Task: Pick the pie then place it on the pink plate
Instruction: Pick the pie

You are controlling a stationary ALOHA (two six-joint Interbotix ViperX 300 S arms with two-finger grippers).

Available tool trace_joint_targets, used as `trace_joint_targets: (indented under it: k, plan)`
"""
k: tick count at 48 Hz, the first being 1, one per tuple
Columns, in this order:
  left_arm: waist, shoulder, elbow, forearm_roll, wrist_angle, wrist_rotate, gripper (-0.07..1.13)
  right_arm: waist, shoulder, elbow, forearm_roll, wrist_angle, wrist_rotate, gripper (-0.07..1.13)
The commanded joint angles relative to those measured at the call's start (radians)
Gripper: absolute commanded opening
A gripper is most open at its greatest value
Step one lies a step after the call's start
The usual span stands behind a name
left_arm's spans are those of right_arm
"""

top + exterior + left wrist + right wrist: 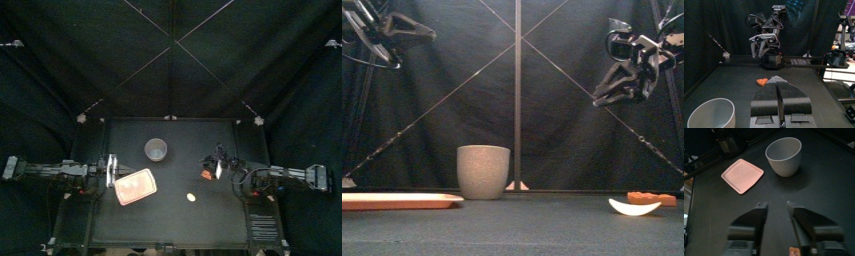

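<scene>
Over at the table's right, the pie (649, 197) lies ungrasped; the right gripper (776, 204) hangs above, jaws spread, left gripper (779, 82) clenched, pink plate (136, 186) empty.

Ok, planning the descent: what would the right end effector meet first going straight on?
Probably bare table, just short of the grey cup; depth is hard to judge.

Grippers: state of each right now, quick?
Left gripper: closed, holding nothing.
Right gripper: open, holding nothing.
</scene>
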Motion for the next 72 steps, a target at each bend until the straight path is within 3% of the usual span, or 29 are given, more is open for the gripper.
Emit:
trace_joint_targets:
  k: [1,10,21,27,34,40,57,72]
  plan:
    - [0.005,0.005,-0.021,0.000,-0.005,0.002,-0.01,-0.020,0.008,-0.011,0.031,0.011,-0.002,1.10]
    - [0.005,0.005,-0.015,-0.002,-0.005,0.002,-0.01,-0.074,0.023,-0.017,0.097,0.130,0.000,1.04]
    - [0.005,0.005,-0.014,-0.002,-0.005,0.002,-0.01,-0.164,0.060,-0.038,0.132,0.479,0.008,1.04]
    - [0.006,0.003,-0.012,-0.002,-0.006,0.002,-0.01,-0.210,0.081,-0.055,0.084,0.632,0.041,1.04]
    - [0.009,0.005,-0.014,-0.002,-0.008,0.000,-0.01,-0.215,0.104,-0.052,-0.021,0.653,0.130,1.04]
    - [0.011,0.005,-0.014,-0.002,-0.008,0.000,-0.01,-0.187,0.144,-0.057,-0.094,0.652,0.261,1.04]
    - [0.023,0.005,-0.011,-0.002,-0.008,0.000,-0.01,0.055,0.302,-0.080,-0.351,0.566,0.614,1.04]
    - [0.023,0.005,0.000,-0.002,-0.008,0.000,-0.01,0.074,0.371,-0.081,-0.414,0.506,0.669,1.04]
